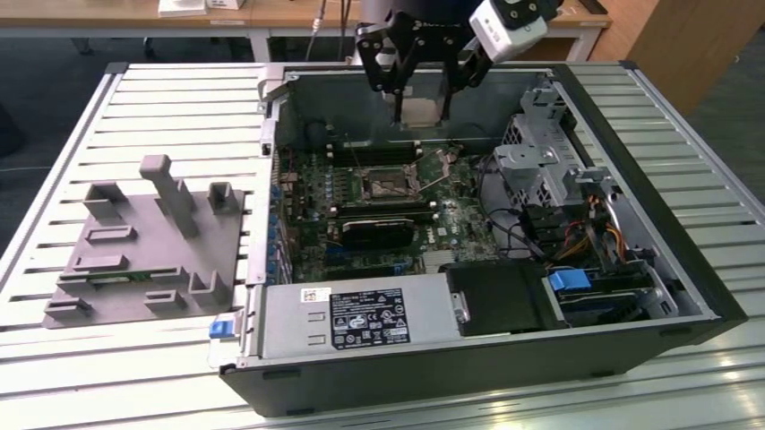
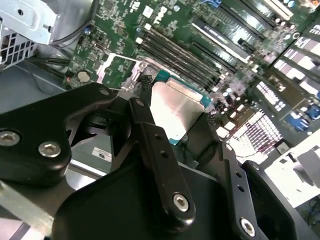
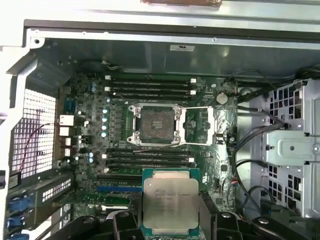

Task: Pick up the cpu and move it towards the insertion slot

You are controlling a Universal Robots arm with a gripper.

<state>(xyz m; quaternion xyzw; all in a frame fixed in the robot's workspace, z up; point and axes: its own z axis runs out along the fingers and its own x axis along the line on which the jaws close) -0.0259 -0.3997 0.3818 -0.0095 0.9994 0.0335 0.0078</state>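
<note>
Silver-topped cpu [image 3: 170, 202], teal-edged, tool-held [image 3: 167, 222]

A robotics lab or workshop: an opened computer case [image 1: 478, 260] lies on a slatted metal workbench [image 1: 179, 116] at the frame's centre, beside a grey plastic fixture tray [image 1: 150, 251] at left. Wooden desks [image 1: 299, 13] line the top edge, above dark carpeted floor [image 1: 48, 81] at upper left.

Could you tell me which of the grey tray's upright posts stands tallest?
On the grey tray, the tallest is the post near its middle, toward the computer case; the other posts around it are clearly shorter.
</note>
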